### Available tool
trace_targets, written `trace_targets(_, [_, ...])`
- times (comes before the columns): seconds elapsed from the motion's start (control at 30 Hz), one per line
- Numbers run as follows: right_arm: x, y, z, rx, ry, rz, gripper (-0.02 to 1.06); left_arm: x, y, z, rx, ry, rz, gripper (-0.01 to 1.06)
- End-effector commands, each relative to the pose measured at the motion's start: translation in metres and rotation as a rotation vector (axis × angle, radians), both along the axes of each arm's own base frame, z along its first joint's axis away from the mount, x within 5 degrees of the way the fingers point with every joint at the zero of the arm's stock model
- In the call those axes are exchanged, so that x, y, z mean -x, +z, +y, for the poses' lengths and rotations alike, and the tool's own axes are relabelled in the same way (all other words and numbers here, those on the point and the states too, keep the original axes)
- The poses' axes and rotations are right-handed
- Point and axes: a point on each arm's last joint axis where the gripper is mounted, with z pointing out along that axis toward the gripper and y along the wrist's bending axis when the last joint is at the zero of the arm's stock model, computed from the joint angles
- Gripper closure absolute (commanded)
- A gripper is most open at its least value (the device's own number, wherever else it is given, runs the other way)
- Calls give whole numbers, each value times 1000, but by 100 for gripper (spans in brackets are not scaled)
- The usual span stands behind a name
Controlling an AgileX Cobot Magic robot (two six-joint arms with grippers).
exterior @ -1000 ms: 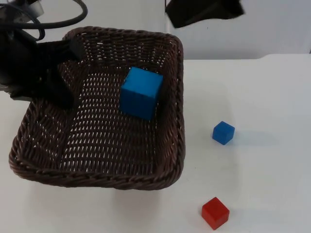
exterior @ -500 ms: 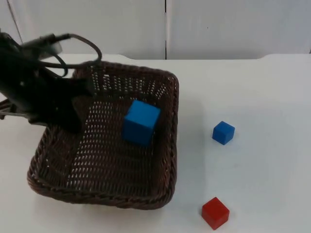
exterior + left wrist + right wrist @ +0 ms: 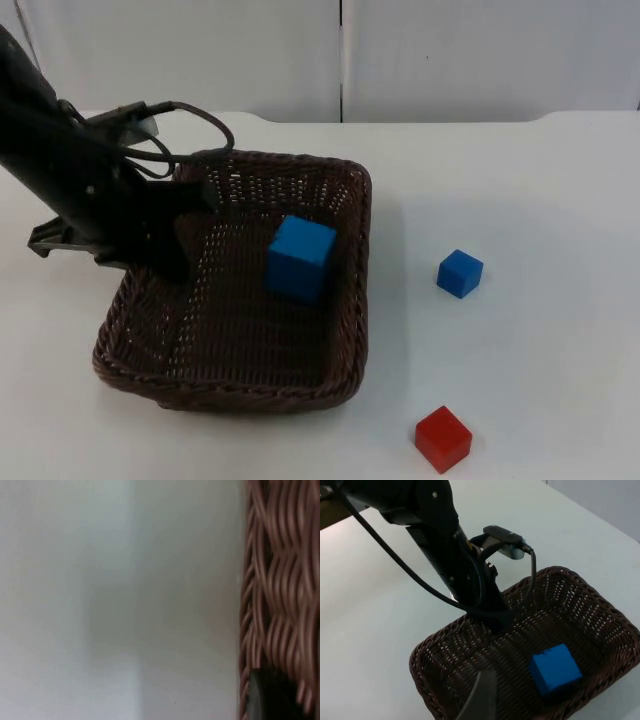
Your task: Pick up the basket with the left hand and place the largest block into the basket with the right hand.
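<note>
I had the left gripper [image 3: 180,235] clamped on the basket [image 3: 345,300] rim, so it served as a handle. The largest block [image 3: 300,258] sat inside the basket. The right gripper [image 3: 480,700] hung above; I couldn't tell its opening.

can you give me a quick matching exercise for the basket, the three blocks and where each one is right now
Things:
1. large blue block
2. small blue block
3. red block
4. basket

Places or states:
A. on the table, nearest the front edge
B. held at its rim by the left tool
C. inside the basket
D. on the table just right of the basket

Pairs: 1-C, 2-D, 3-A, 4-B
</note>
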Motion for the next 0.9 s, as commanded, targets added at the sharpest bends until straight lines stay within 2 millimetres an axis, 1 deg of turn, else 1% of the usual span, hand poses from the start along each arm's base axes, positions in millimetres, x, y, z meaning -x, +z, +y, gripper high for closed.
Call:
trace_targets(0.0, [3,2,-2,0,6,-8,29,-4,4,-1,16,19,-20,105])
trace_targets(0.1, [3,2,-2,0,6,-8,29,-4,4,-1,13,16,-20,103])
trace_targets(0.17, [3,2,-2,0,6,-8,29,-4,4,-1,10,12,-21,94])
trace_targets(0.2, [3,2,-2,0,6,-8,29,-4,4,-1,10,12,-21,94])
trace_targets(0.37, [3,1,-2,2,6,-3,29,-3,4,-1,7,-6,-16,56])
trace_targets(0.4, [3,1,-2,2,6,-3,29,-3,4,-1,7,-6,-16,56])
trace_targets(0.43, [3,1,-2,2,6,-3,29,-3,4,-1,7,-6,-16,49])
trace_targets(0.53, [4,1,-2,5,8,1,29,-3,3,0,-13,-26,-21,37])
trace_targets(0.6, [4,1,-2,9,11,6,29,-3,4,3,-45,-49,-33,35])
trace_targets(0.67, [4,0,-2,11,12,9,29,-3,6,4,-61,-57,-44,35])
trace_targets(0.77, [4,0,-2,10,10,14,29,-5,21,7,-100,-75,-113,35])
trace_targets(0.8, [4,0,-2,10,10,14,29,-5,21,7,-100,-75,-113,35])
trace_targets(0.87, [4,0,-2,10,10,14,29,-6,34,8,-114,-71,-155,35])
